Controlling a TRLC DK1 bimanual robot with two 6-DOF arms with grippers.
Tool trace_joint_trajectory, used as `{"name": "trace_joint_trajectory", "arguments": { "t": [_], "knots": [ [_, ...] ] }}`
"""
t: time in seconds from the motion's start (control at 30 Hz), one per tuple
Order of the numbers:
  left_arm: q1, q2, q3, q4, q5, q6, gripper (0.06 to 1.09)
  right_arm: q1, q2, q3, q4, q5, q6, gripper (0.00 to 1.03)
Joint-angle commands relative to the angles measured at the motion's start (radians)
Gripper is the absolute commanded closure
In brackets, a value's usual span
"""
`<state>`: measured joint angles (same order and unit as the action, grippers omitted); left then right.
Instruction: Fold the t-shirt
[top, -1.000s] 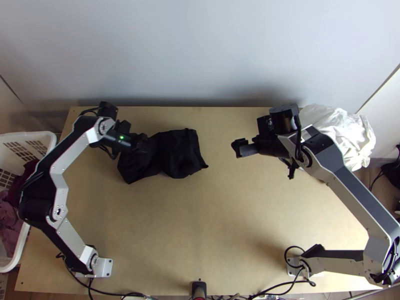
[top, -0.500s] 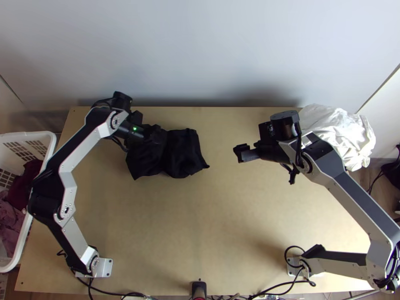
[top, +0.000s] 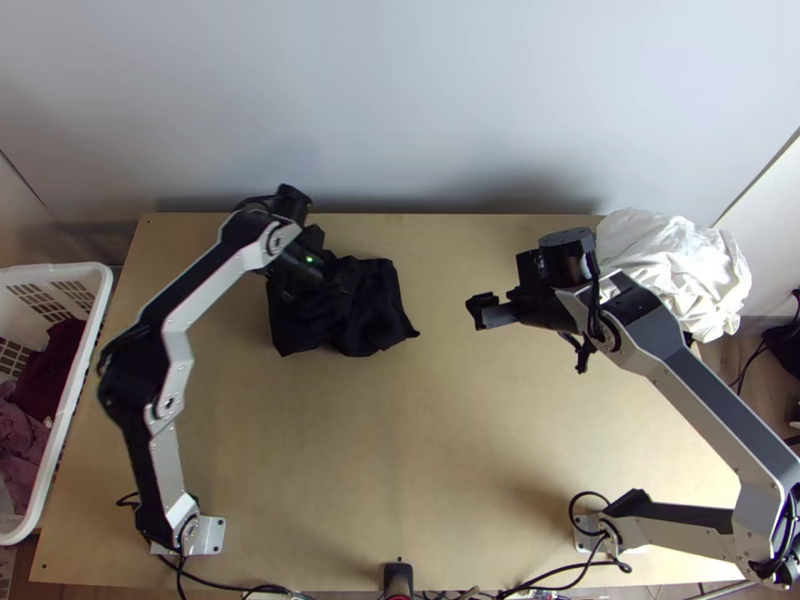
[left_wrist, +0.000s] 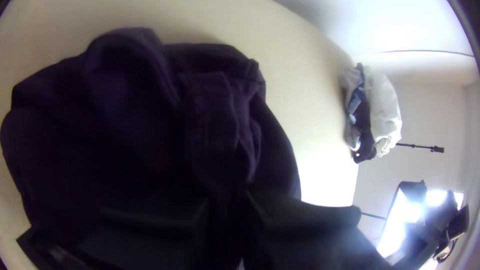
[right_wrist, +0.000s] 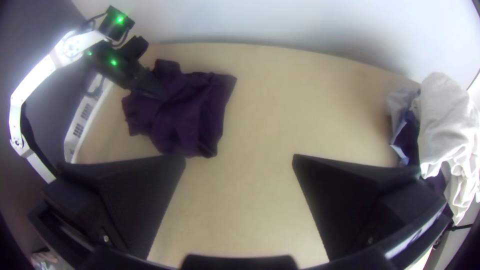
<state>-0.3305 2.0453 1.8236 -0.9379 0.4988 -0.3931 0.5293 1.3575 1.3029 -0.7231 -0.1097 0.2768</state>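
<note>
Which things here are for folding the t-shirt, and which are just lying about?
For the job:
Dark, bunched fabric t-shirt
Left black pincer, closed on it
Right black pincer, open
Light wooden table

Lying about:
Crumpled white cloth, far right
White plastic basket holding maroon and mauve clothes

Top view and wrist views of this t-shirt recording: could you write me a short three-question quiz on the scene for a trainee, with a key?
1. Fill in: The gripper closed on the dark t-shirt is the ____ one.

2. Multiple choice: In the top view, where is the white cloth?
a) in the laundry basket
b) at the far right corner of the wooden table
c) under the t-shirt

3. True or false: The right gripper has its fingers wide apart, with no cloth between them.

Key: 1. left; 2. b; 3. true
</note>
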Motion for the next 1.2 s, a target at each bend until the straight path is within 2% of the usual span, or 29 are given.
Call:
{"name": "trace_joint_trajectory", "arguments": {
  "t": [0.0, 0.03, 0.13, 0.5, 1.03, 1.17],
  "knots": [
    [-0.044, 0.102, 0.114, -0.047, -0.032, -0.024, 0.74, 0.001, -0.029, -0.047, 0.016, 0.001, 0.002, 0.03],
    [-0.05, 0.111, 0.137, -0.052, -0.032, -0.041, 0.68, 0.001, -0.038, -0.063, 0.021, 0.001, 0.002, 0.04],
    [-0.065, 0.116, 0.183, -0.056, -0.032, -0.059, 0.64, 0.001, -0.047, -0.096, 0.039, 0.001, 0.007, 0.04],
    [-0.102, 0.173, 0.407, -0.187, -0.062, -0.076, 0.63, 0.001, -0.054, -0.122, 0.074, 0.001, 0.016, 0.04],
    [-0.165, 0.207, 0.434, -0.179, -0.025, -0.194, 0.63, -0.011, -0.07, -0.146, 0.1, 0.001, 0.018, 0.04],
    [-0.168, 0.236, 0.434, -0.176, -0.025, -0.194, 0.63, -0.015, -0.078, -0.145, 0.102, 0.001, 0.018, 0.04]
  ]
}}
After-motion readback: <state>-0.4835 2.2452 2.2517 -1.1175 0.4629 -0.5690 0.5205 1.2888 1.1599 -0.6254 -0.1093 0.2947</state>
